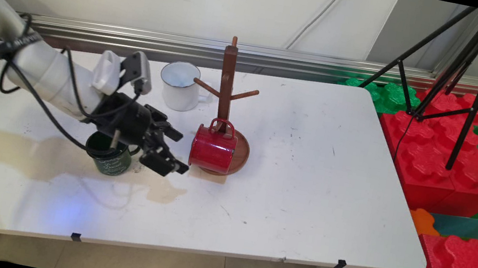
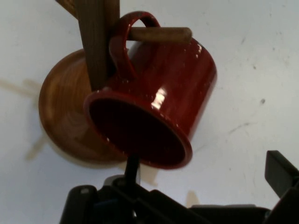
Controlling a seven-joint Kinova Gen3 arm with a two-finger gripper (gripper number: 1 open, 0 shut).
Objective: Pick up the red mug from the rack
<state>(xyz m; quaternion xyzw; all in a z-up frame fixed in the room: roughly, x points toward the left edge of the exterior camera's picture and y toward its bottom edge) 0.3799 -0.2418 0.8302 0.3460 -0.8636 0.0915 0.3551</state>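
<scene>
A red enamel mug (image 1: 213,150) hangs by its handle on a low peg (image 2: 159,34) of a brown wooden mug tree (image 1: 228,79), above the tree's round base (image 1: 241,154). In the hand view the red mug (image 2: 159,102) turns its open mouth toward the camera. My gripper (image 1: 180,152) is open just left of the mug, level with its rim, with nothing between its fingers (image 2: 280,173). A dark green mug (image 1: 110,162) stands upright under my wrist. A white enamel mug (image 1: 180,86) stands behind, left of the tree's post.
My arm's brownish shadow falls over the table's left part, up to the green mug. Off the table's right edge stand red and green foam blocks (image 1: 447,164) and a black tripod (image 1: 470,85). A metal rail (image 1: 280,58) runs along the wall behind.
</scene>
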